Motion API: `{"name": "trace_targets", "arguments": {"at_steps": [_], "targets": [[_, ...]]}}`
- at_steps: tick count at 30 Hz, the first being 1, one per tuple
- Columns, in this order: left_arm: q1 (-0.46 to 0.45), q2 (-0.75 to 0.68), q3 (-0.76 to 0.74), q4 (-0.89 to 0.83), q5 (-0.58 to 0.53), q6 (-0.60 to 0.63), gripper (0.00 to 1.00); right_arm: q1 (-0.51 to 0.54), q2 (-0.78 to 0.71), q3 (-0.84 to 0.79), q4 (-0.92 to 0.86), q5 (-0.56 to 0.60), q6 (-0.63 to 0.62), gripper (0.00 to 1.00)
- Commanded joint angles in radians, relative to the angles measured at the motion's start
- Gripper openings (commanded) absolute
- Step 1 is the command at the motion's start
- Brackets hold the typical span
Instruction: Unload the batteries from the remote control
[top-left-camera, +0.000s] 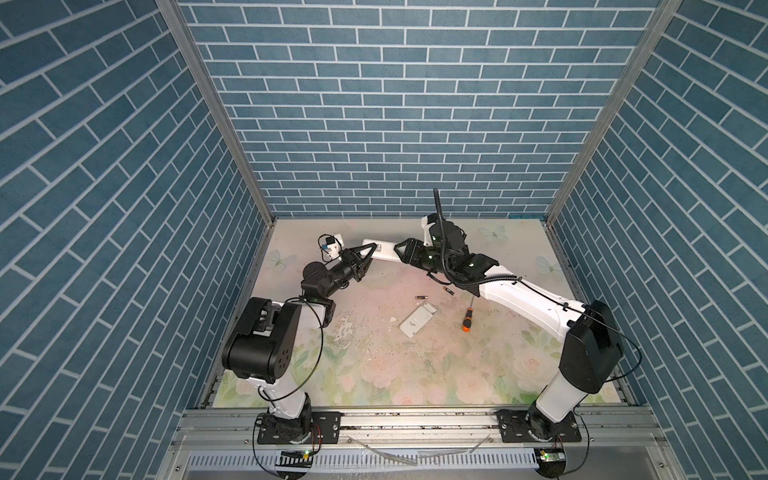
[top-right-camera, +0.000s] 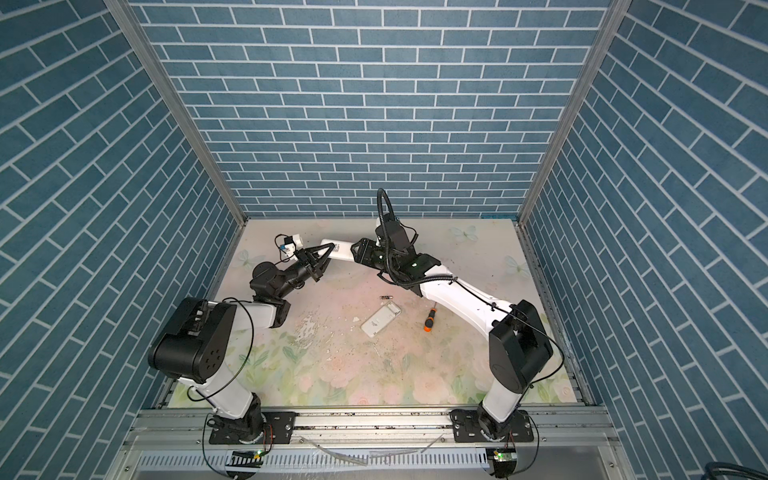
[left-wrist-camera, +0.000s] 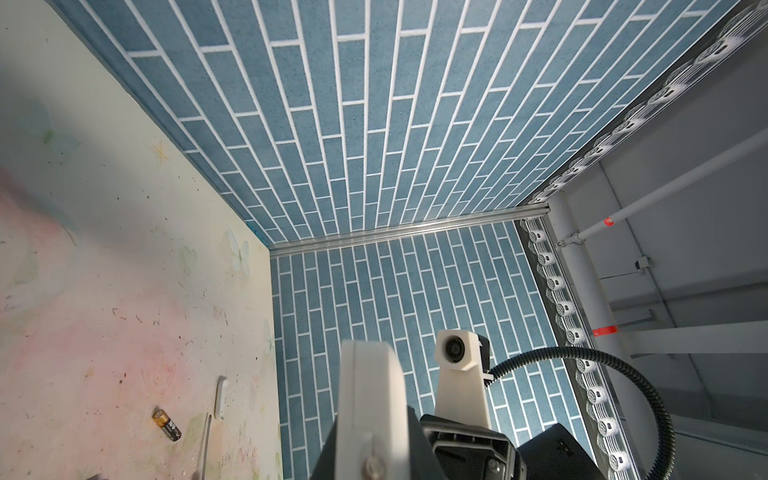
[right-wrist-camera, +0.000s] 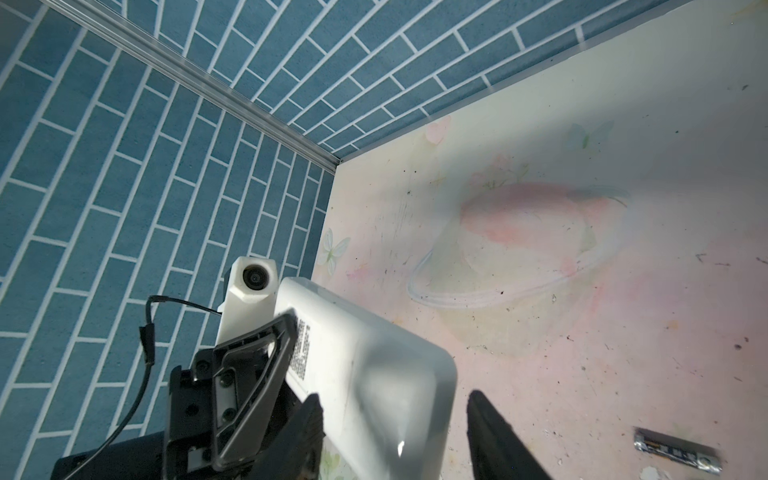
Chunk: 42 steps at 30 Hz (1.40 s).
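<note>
The white remote control (top-left-camera: 379, 251) is held off the table at the back, and my left gripper (top-left-camera: 367, 254) is shut on one end of it. My right gripper (top-left-camera: 400, 254) straddles the other end. In the right wrist view its jaws stand on either side of the remote (right-wrist-camera: 365, 374), with a gap between one fingertip (right-wrist-camera: 492, 428) and the casing. In the left wrist view the remote (left-wrist-camera: 370, 395) shows edge-on. Two batteries lie on the table: one (top-left-camera: 421, 297) in the middle, another (top-left-camera: 448, 289) just under my right arm.
A white rectangular cover (top-left-camera: 419, 319) lies flat near the middle of the table. An orange-and-black screwdriver (top-left-camera: 468, 318) lies to its right. Blue brick-pattern walls close in the back and both sides.
</note>
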Motion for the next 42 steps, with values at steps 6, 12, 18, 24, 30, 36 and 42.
{"name": "trace_targets", "arguments": {"at_steps": [6,12,18,24,30,36,42], "targets": [[-0.007,-0.033,-0.012,0.046,-0.019,-0.010,0.00,0.011,0.024,-0.013,0.049,-0.021,0.063,0.49],[-0.007,-0.034,-0.011,0.046,-0.016,-0.012,0.00,0.011,0.024,-0.025,0.049,-0.016,0.069,0.38],[-0.007,-0.038,-0.012,0.046,-0.017,-0.021,0.00,0.010,0.009,-0.048,0.050,-0.004,0.070,0.35],[-0.006,-0.044,-0.011,0.046,-0.012,-0.033,0.00,0.010,0.005,-0.060,0.057,-0.007,0.072,0.40],[-0.007,-0.051,-0.017,0.046,-0.014,-0.039,0.00,0.010,0.034,-0.018,0.047,-0.031,0.067,0.47],[-0.007,-0.056,-0.020,0.046,-0.015,-0.044,0.00,0.010,0.036,-0.024,0.041,-0.023,0.069,0.38],[-0.006,-0.056,-0.008,0.047,-0.014,-0.057,0.00,0.010,0.017,-0.052,0.038,-0.013,0.070,0.36]]}}
